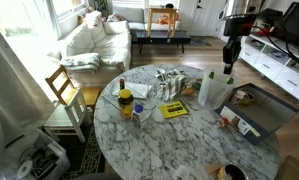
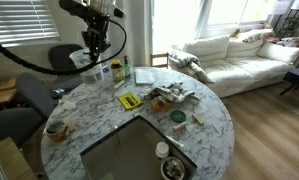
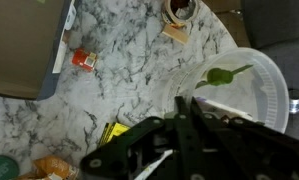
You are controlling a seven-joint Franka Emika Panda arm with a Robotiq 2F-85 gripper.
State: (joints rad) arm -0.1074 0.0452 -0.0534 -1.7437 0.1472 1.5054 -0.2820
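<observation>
Black end effector (image 3: 185, 108), jaws tight together, holding clear round plastic tub (image 3: 257, 100) by its rim above veined marble (image 3: 129, 90).

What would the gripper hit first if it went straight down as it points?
Possibly the rim of the clear plastic tub at the shut gripper, possibly the marble table; depth is unclear, so I can't tell which.

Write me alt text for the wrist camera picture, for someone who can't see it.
The robot's dark hand, shut, hangs over a white marble table. In its grip is a clear plastic tub holding a green item; a small red object lies farther off.
</observation>
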